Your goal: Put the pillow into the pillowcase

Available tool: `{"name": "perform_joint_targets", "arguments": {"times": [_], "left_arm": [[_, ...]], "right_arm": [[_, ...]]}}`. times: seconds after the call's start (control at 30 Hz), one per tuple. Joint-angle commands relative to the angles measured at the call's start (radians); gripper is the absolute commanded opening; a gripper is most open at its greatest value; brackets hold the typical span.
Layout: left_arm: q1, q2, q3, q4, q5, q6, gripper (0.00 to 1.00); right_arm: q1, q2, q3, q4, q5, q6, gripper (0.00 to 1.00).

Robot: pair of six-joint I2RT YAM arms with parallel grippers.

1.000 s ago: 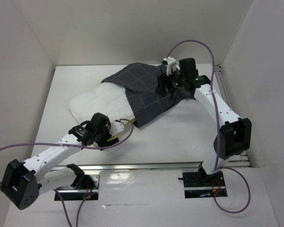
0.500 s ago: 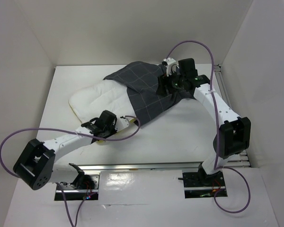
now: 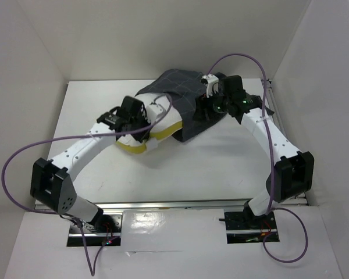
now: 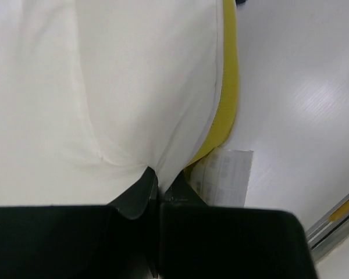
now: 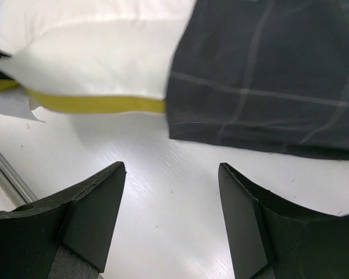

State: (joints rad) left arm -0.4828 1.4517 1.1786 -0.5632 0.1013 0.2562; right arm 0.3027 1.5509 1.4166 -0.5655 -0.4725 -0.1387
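The counter (image 3: 209, 163) is the biggest thing under me, white and bare around the pillow. The pillow (image 5: 99, 52) lies on it, puffy and white, and appears bunched up and lifted where I grip it. Its yellow band (image 4: 228, 87) runs along the edge that faces my bases.

The pillowcase (image 3: 183, 93), dark grey with a thin pale grid, lies over the pillow's far right end and spreads beyond it. I cannot tell whether that end of the pillow is inside the sleeve or only covered by it. In my right wrist view the pillowcase's edge crosses the pillow, hiding where the yellow band runs on.

My left arm reaches across the pillow from its near left side. My right arm comes in from the side of the pillow that the pillowcase covers.

My left end effector (image 4: 159, 177) is pressed together on the pillow, pinching a fold of its white cover just beside the yellow band. My right end effector (image 5: 171, 174) has its fingers spread with nothing between them. It hangs over bare counter, near the pillowcase's edge and apart from the pillow.

A small white label (image 4: 224, 174) sticks out from the pillow, touching the yellow band, next to my left fingers.
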Motion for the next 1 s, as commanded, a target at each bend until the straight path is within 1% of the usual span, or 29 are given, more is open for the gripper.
{"name": "perform_joint_targets", "arguments": {"times": [0.0, 0.07, 0.1, 0.23, 0.4, 0.53, 0.57, 0.6, 0.7, 0.8, 0.9, 0.93, 0.97], "left_arm": [[0.062, 0.059, 0.253, -0.07, 0.24, -0.123, 0.0], [0.091, 0.096, 0.335, -0.133, 0.299, -0.135, 0.0], [0.101, 0.125, 0.405, -0.151, 0.349, -0.135, 0.0], [0.131, 0.162, 0.516, -0.196, 0.445, -0.163, 0.0], [0.165, 0.193, 0.598, -0.221, 0.498, -0.183, 0.0], [0.176, 0.193, 0.622, -0.23, 0.52, -0.183, 0.0], [0.185, 0.193, 0.631, -0.239, 0.52, -0.183, 0.0], [0.185, 0.193, 0.632, -0.239, 0.52, -0.183, 0.0], [0.194, 0.193, 0.642, -0.248, 0.535, -0.183, 0.0], [0.194, 0.193, 0.642, -0.248, 0.546, -0.183, 0.0], [0.204, 0.193, 0.632, -0.248, 0.546, -0.183, 0.0], [0.204, 0.182, 0.619, -0.248, 0.546, -0.183, 0.0], [0.204, 0.182, 0.619, -0.248, 0.546, -0.183, 0.0]], "right_arm": [[0.024, -0.057, -0.005, 0.058, -0.015, 0.014, 0.72], [0.044, -0.043, -0.005, 0.071, 0.018, 0.027, 0.71], [0.044, -0.043, 0.004, 0.084, 0.038, 0.027, 0.71], [0.064, 0.018, 0.048, 0.116, 0.138, 0.036, 0.71], [0.073, 0.104, 0.088, 0.139, 0.216, 0.045, 0.71], [0.084, 0.139, 0.088, 0.223, 0.291, 0.045, 0.71], [0.084, 0.15, 0.088, 0.234, 0.307, 0.045, 0.71], [0.094, 0.161, 0.097, 0.245, 0.354, 0.045, 0.71], [0.095, 0.219, 0.125, 0.257, 0.397, 0.054, 0.71], [0.095, 0.268, 0.154, 0.257, 0.388, 0.086, 0.71], [0.095, 0.278, 0.183, 0.239, 0.284, 0.123, 0.72], [0.095, 0.259, 0.183, 0.23, 0.226, 0.132, 0.74], [0.095, 0.244, 0.183, 0.23, 0.203, 0.146, 0.74]]}}
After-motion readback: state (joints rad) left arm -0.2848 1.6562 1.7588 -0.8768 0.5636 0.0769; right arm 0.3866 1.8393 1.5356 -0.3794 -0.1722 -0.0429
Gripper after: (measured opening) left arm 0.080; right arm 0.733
